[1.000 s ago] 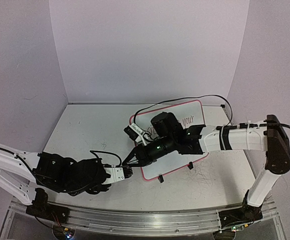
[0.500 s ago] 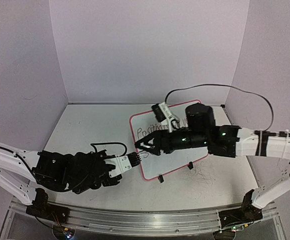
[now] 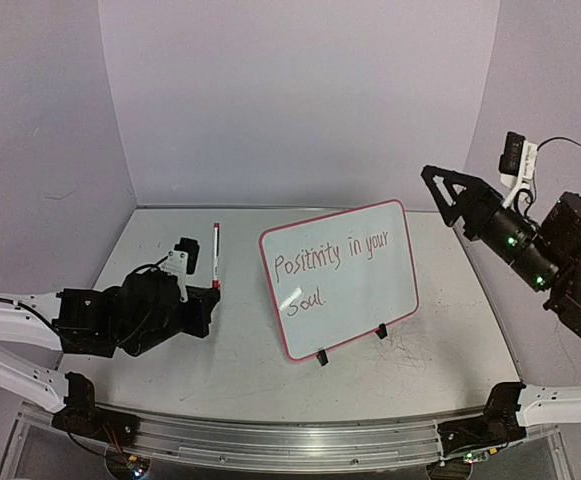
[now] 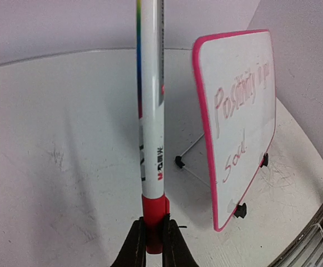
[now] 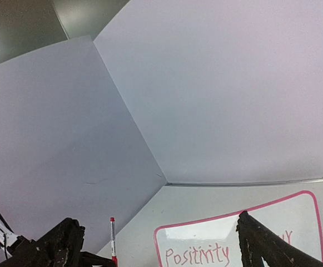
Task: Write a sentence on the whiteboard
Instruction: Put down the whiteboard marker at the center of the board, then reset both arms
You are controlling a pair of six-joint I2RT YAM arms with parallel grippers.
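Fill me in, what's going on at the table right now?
The writing looks done. The whiteboard stands on the table with a red sentence reading "Positivity in your Soul." The left tool is shut on the marker, gripping its red end, off to the left of the board and not touching it. The right tool is open and empty, raised on the far right, clear of the board.

Red sentence (image 3: 308,262) on whiteboard (image 3: 370,295): "Positivity in your Soul."; marker (image 4: 152,111) logo illeg.
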